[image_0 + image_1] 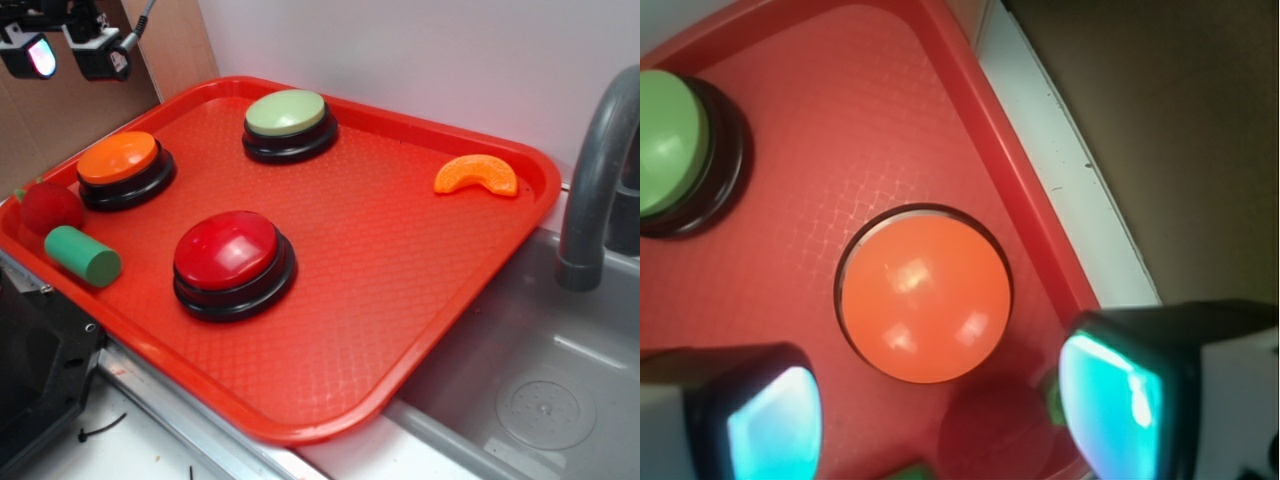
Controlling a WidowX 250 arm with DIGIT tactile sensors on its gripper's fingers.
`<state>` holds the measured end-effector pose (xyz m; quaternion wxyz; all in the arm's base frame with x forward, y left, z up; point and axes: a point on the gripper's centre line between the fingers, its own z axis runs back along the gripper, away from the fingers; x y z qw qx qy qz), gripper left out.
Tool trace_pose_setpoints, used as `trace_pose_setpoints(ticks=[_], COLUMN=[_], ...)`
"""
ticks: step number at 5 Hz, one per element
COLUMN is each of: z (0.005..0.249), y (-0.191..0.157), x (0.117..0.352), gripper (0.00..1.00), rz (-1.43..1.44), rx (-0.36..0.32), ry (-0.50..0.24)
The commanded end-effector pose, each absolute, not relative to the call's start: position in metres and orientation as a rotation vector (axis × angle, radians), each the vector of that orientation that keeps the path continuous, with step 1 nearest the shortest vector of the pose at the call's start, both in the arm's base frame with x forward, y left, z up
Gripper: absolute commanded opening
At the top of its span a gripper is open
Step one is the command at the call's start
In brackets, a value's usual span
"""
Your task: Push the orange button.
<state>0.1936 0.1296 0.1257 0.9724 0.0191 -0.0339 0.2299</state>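
Black-fingered gripper (940, 410) is hanging high over the tray's back-left corner, jaws spread wide with nothing between them. Straight under it in the wrist view sits the orange button (924, 298), untouched, near the left rim of the red tray (400, 290). Green button (288, 124) is further back, red button (232, 262) closer to the front, and a green cylinder (82, 256) lies by the left edge.

This looks like a toy kitchen set up as a robot test station. Right of the red cafeteria tray (520, 215), a grey plastic sink (530, 400) with a moulded drain and a grey faucet (595, 170) sits in the surface. On the tray lie play-food pieces, such as an orange slice (477, 175). Brown cardboard (150, 45) stands behind the tray.
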Motion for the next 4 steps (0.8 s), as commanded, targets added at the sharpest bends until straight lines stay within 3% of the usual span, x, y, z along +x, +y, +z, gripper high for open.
trace_pose_setpoints(ticks=[1, 4], z=[0.153, 0.170], y=[0.134, 0.118], x=[0.196, 0.189], gripper=[1.00, 1.00], rz=[0.450, 0.381], rx=[0.058, 0.075], ry=[-0.146, -0.164])
